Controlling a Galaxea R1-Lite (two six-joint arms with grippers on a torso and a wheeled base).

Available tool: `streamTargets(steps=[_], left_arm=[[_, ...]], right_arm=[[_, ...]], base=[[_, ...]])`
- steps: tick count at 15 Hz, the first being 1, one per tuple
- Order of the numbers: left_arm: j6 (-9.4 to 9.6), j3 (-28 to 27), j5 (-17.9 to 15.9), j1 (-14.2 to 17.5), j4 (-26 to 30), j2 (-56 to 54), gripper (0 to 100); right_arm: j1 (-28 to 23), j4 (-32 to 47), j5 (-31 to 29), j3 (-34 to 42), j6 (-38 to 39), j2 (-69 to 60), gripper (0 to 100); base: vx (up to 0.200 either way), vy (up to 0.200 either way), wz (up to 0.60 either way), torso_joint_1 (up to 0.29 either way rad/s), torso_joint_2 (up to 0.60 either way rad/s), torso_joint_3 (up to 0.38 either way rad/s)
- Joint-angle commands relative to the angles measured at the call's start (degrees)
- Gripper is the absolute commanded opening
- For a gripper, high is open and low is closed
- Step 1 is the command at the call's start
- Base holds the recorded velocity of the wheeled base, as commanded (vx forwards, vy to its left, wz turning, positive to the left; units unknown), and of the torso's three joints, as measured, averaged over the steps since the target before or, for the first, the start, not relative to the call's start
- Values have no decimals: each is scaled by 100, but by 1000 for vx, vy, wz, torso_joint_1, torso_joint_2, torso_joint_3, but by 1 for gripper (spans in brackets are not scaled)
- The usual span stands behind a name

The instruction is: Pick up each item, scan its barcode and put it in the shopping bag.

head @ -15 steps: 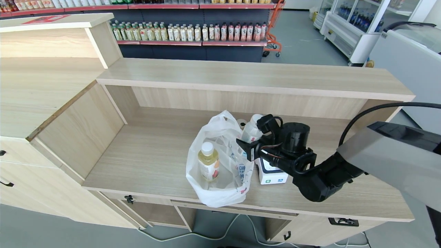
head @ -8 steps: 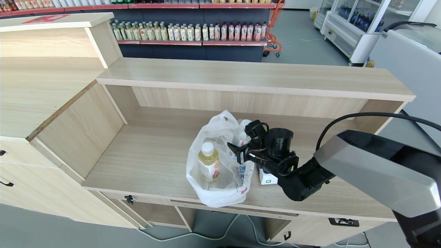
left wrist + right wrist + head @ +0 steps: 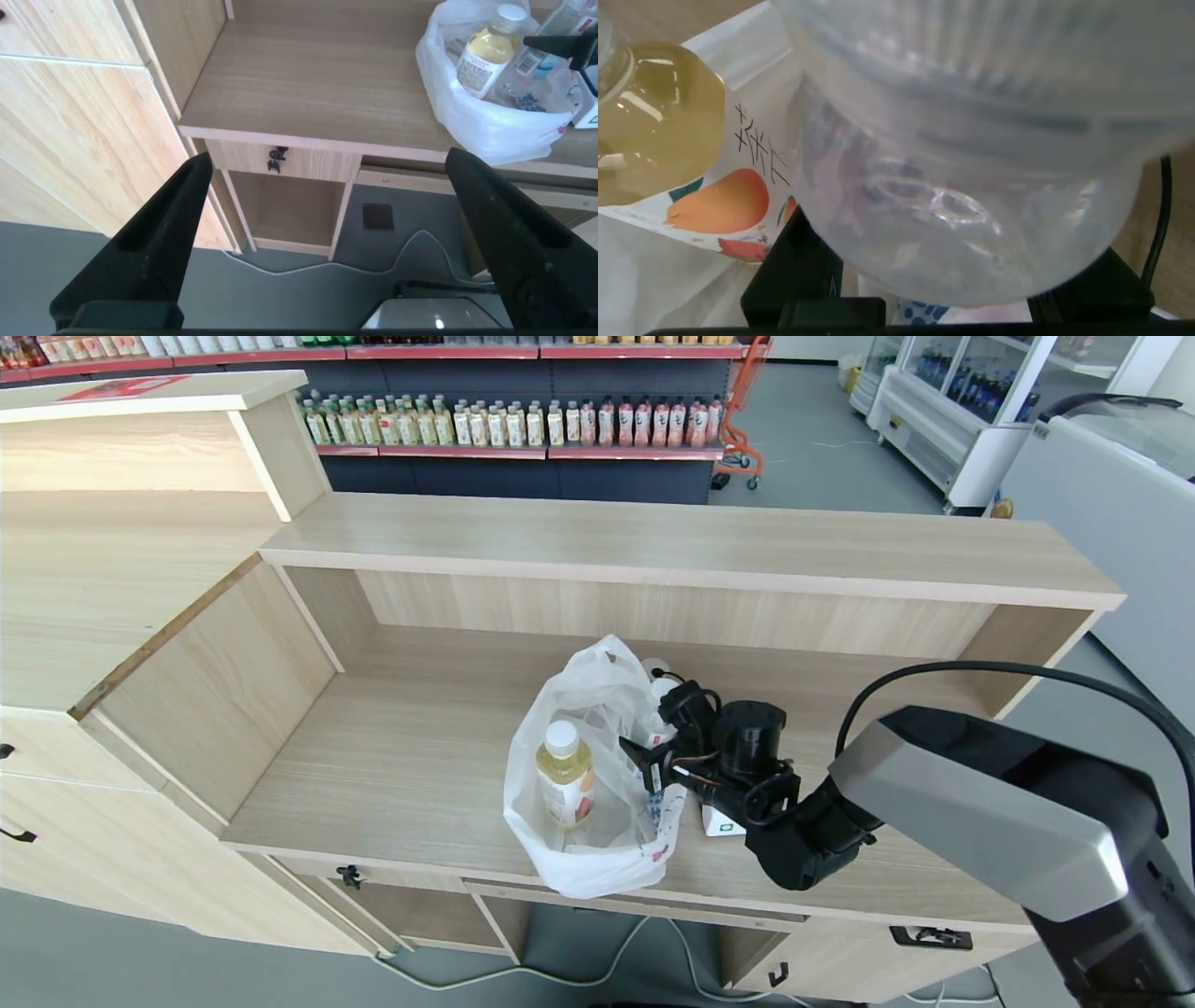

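A white shopping bag (image 3: 597, 845) stands open on the wooden counter (image 3: 411, 765), with a yellow drink bottle (image 3: 564, 777) upright inside it. My right gripper (image 3: 665, 735) is shut on a clear bottle (image 3: 661, 694) with a white cap, held at the bag's right rim. In the right wrist view the clear bottle (image 3: 971, 159) sits close up, and the yellow drink bottle (image 3: 654, 103) lies beyond it. My left gripper (image 3: 327, 252) hangs open in front of the counter's front edge, left of the bag (image 3: 486, 112).
A small white scanner (image 3: 721, 819) sits on the counter just right of the bag, partly behind my right arm. A raised shelf runs along the counter's back, and a side wall closes its left. Cables hang under the counter.
My right arm has carried the clear bottle leftward and lower, from above the scanner to the bag's right rim. The bag and the yellow bottle have stayed put.
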Motion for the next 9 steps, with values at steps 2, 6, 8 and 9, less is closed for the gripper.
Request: streamTargets(steps=[2,6,8,9], left_arm=[[0,2,2,0,0,-2,100],[0,2,2,0,-9,-2,100],[0,2,2,0,-9,-2,100],[0,2,2,0,0,-2,100]], right_arm=[[-37,-136,15,30,-85,178,0],[-55,-136,15,22,-129,222,0],[-55,-136,15,4,-164,274,0],[-55,-145,15,13,-182,301,100]], base=[[0,0,0,0,0,0],[0,0,0,0,0,0],[0,0,0,0,0,0],[0,0,0,0,0,0]])
